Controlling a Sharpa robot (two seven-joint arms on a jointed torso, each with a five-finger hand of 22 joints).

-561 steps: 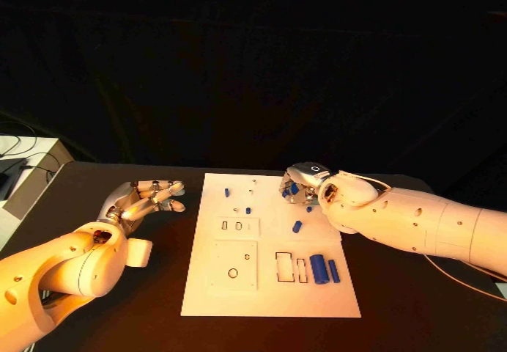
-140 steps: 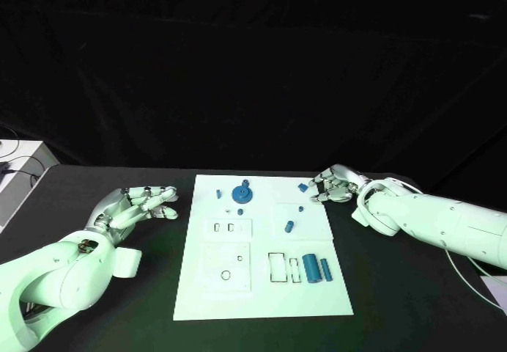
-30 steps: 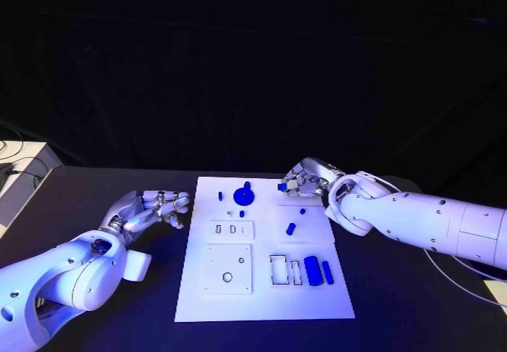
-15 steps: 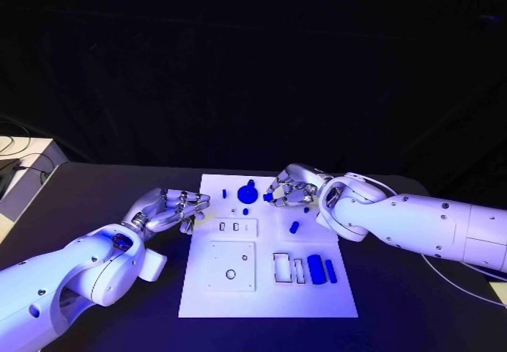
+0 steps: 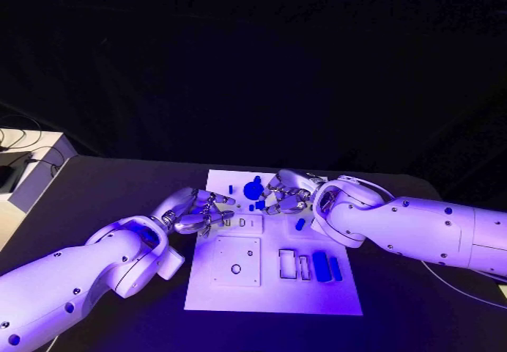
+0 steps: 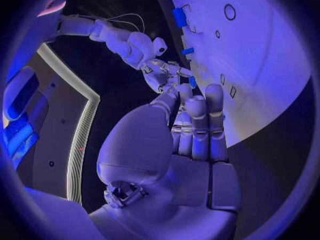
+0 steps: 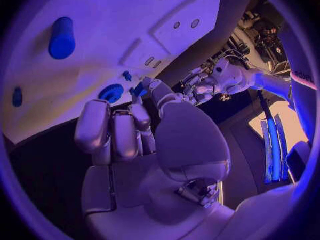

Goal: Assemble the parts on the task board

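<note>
both hands [image 5: 201,214] nearer white task board [image 5: 269,286]

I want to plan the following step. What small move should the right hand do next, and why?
Probably lower the right hand a little toward the task board and seat its piece. The right wrist view shows a small blue part pinched at its fingertips, above the board and near the round blue disc. The exact hole cannot be told; the left hand hovers at the board's left edge.

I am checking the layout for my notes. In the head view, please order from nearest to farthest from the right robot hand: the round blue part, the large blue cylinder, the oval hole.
From the right robot hand:
1. Round blue part, just beside it, far end of board.
2. Large blue cylinder, near right of board.
3. Oval hole, near left of board.
</note>
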